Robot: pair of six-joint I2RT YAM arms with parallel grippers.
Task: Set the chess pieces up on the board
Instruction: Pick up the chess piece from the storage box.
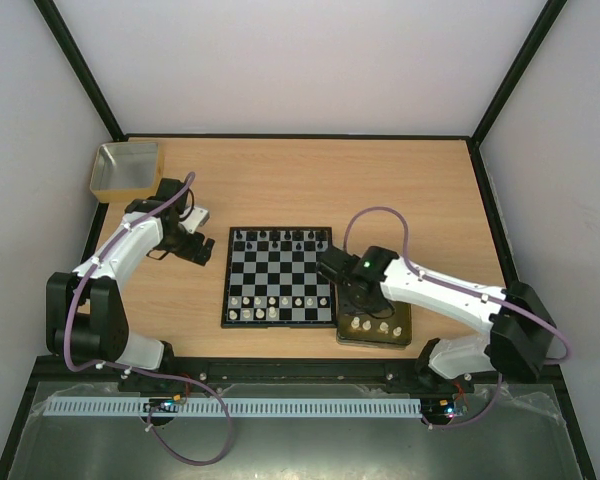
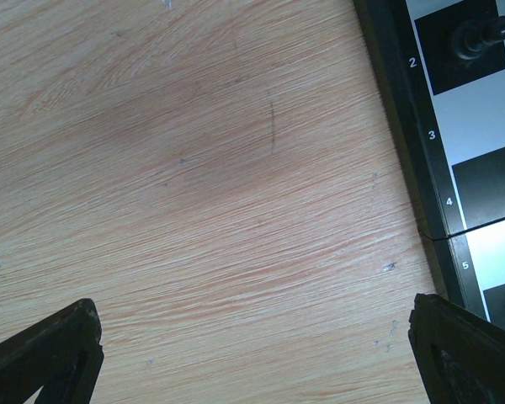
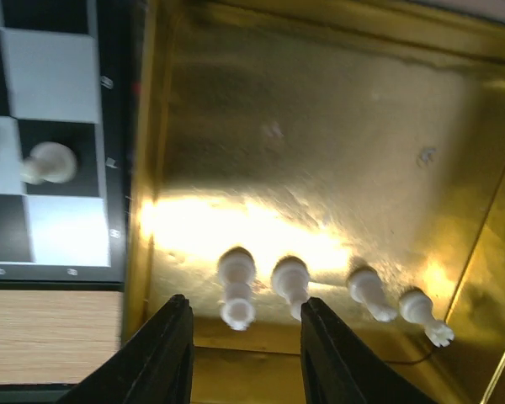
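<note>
Hovering over tiny white chess pieces (image 3: 290, 282), right claw (image 3: 246, 305) stands narrowly parted; left claw (image 2: 252, 324) gapes wide.

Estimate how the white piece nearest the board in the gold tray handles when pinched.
The white piece is tiny and narrow-waisted, so probably light and apt to tip or twist between the right fingers. The gold tray looks glossy, so a nudge likely slides it. Its neighbour sits close and may get knocked.
</note>
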